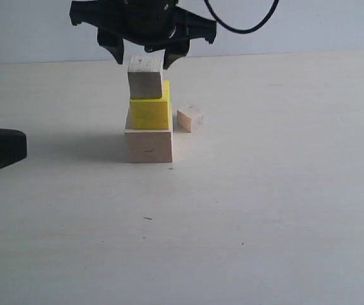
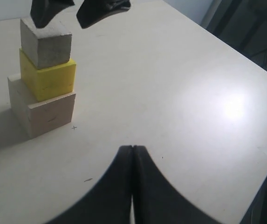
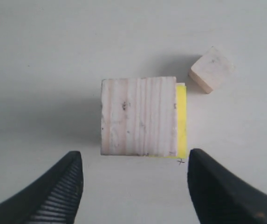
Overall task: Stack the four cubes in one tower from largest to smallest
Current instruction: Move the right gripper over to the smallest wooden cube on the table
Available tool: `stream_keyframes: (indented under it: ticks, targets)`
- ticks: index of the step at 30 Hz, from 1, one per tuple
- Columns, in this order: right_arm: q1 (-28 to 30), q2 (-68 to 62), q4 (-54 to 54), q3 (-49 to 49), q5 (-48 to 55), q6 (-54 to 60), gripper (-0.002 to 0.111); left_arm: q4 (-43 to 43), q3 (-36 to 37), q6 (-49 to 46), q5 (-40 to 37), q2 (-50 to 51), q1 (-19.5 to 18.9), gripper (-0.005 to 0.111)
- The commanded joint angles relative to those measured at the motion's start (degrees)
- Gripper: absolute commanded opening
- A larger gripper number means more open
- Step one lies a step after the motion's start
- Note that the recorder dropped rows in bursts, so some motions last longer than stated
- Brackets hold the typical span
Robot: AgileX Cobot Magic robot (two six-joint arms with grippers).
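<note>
The right end effector is all black. Its body is wide and angular and spreads to both sides like short wings. The two fingers are short and narrow down to blunt tips, and one finger has fine ribs on the inner face. A thin black cable curves out from the body. The left end effector is also matte black, with smooth fingers, broad at the base and curved toward a narrow tip.
</note>
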State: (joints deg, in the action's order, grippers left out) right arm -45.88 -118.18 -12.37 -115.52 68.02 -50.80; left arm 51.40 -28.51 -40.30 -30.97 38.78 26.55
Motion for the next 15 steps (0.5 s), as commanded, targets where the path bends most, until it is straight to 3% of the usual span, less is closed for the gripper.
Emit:
stream_keyframes:
  ticks: [1, 5, 9, 15]
  targets:
    - [-0.07, 4.34, -1.88, -0.34, 1.94, 6.71, 0.061, 0.05, 0.27, 0.36, 0.6, -0.21, 0.36, 0.0]
    - [-0.07, 7.05, -3.77, -0.34, 1.94, 15.5, 0.039, 0.05, 0.27, 0.36, 0.6, -0.21, 0.36, 0.0]
    - [-0.07, 9.34, -4.36, -0.24, 1.94, 24.93, 0.002, 0.07, 0.27, 0.52, 0.6, -0.21, 0.36, 0.0]
    - [-0.07, 12.05, -8.82, -0.24, 1.94, 29.79, 0.0, 0.07, 0.27, 0.51, -0.62, -0.21, 0.36, 0.0]
